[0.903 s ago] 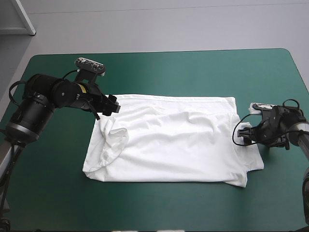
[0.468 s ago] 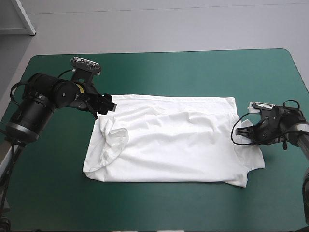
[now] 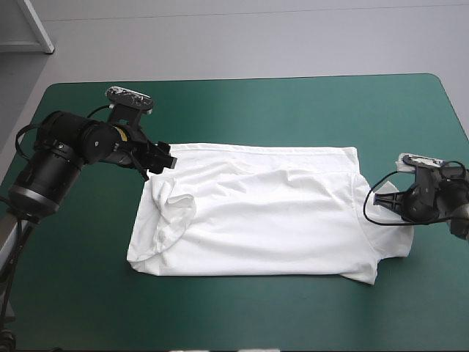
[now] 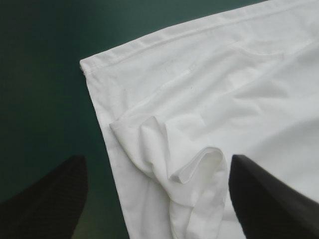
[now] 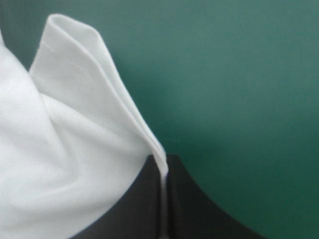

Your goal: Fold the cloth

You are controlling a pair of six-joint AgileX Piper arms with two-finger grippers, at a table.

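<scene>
**High view, centre of frame.** The T-shirt (image 3: pixel 256 213) lies spread flat on the teal-green cover (image 3: pixel 293 103), its long edges running left to right.

**Right of frame.** Note that the right gripper (image 3: pixel 388 205) sits nearer the right edge than it did just before. The sleeve (image 3: pixel 392 238) it holds has been drawn outward with it, so the shirt's lower-right part reaches farther right. In the right wrist view its black fingers (image 5: pixel 189 199) are closed to a point, with a thin doubled hem of white cloth pinched between them.

**Upper left of frame.** The left gripper (image 3: pixel 163 160) keeps the place it had just before, at the shirt's upper-left corner. Its fingers stand wide apart and hold nothing. In its own view a rumpled fold (image 4: pixel 194 169) lies between them.

**Reading.** You may take this as smoothing before folding. The right side appears to be under tension, and the left corner likely still needs a grasp before any fold begins.
</scene>
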